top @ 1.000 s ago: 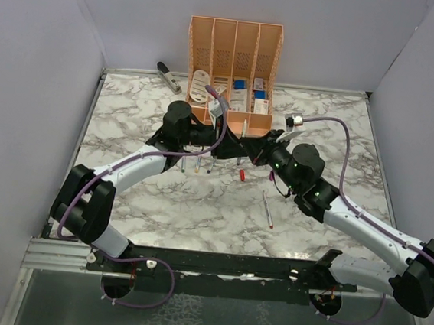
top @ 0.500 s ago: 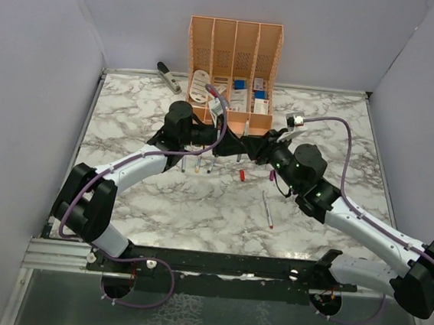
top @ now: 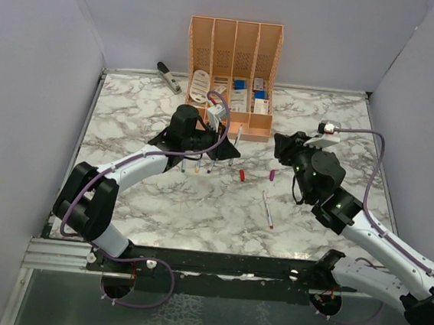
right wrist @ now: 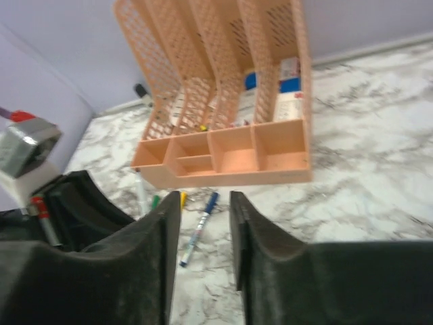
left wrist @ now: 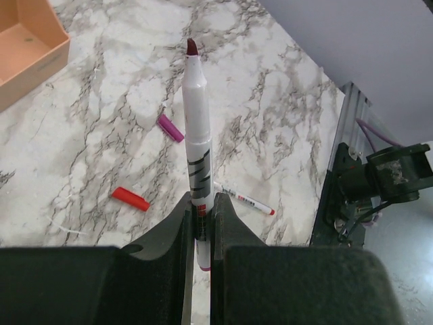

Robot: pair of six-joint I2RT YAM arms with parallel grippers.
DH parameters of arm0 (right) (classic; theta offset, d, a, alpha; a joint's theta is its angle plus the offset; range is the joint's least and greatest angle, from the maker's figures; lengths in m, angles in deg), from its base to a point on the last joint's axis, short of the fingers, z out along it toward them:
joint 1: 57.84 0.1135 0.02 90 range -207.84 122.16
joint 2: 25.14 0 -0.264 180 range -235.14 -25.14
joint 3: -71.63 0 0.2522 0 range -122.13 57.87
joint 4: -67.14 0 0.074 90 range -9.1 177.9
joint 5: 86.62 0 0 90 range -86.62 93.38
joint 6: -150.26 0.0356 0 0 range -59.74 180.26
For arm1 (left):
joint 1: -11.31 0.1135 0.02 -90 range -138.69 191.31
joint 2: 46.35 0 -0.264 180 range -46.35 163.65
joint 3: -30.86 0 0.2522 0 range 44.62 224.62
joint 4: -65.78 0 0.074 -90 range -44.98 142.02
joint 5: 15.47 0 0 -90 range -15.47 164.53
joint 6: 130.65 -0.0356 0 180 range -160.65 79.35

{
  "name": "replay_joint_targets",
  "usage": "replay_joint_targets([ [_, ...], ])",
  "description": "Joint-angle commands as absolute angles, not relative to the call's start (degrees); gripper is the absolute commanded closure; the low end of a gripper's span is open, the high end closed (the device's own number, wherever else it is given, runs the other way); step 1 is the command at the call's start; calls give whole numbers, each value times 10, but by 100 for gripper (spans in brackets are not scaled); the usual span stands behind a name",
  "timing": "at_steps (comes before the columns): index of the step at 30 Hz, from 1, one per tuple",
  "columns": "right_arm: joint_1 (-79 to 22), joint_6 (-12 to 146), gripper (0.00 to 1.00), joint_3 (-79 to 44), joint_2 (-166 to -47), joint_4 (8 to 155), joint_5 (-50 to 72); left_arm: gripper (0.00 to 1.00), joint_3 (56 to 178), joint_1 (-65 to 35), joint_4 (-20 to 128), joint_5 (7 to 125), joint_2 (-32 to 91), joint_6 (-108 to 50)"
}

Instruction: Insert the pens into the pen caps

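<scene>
My left gripper [left wrist: 200, 203] is shut on a whitish pen [left wrist: 198, 135] whose bare purple tip points away from the wrist. From above, that pen [top: 237, 138] sticks out of the left gripper [top: 226, 151] towards the organizer. A purple cap [left wrist: 170, 127] and a red cap [left wrist: 130, 198] lie on the marble beyond it, as does an uncapped red-tipped pen [left wrist: 247, 201]. My right gripper [right wrist: 204, 203] is open with nothing between its fingers and sits right of the held pen, apart from it [top: 280, 143]. Under the left gripper lies a blue-capped pen [right wrist: 199, 227].
The orange desk organizer [top: 232, 64] stands at the back with small boxes in its slots. A grey stapler-like tool [top: 168, 75] lies to its left. Green-capped [right wrist: 154, 201] and yellow-capped [right wrist: 183, 198] pens lie before the organizer. Walls close in on both sides.
The right gripper opened, let go of the pen and drew back to the right. The left gripper closed on that pen and now holds it alone.
</scene>
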State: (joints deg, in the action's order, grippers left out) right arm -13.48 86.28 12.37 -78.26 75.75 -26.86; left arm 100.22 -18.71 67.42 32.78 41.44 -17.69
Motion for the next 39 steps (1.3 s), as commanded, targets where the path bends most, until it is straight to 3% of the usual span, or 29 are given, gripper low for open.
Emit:
replay_joint_targets([
  [1,-158,931,74,119,-785,879,-360,100,1017,-187,634,349,419,-202],
  [6,-227,980,91,125,-812,951,-264,100,998,-187,687,331,423,-155],
  [13,-261,975,92,115,-934,1009,-147,100,991,-186,691,336,417,-149],
  [18,-261,973,83,113,-998,1007,-99,100,987,-187,670,349,414,-155],
  [28,-261,957,59,102,-1080,999,-123,100,991,-186,629,354,416,-177],
  [39,-262,955,59,67,-1161,987,-163,100,1000,-186,622,346,426,-185],
])
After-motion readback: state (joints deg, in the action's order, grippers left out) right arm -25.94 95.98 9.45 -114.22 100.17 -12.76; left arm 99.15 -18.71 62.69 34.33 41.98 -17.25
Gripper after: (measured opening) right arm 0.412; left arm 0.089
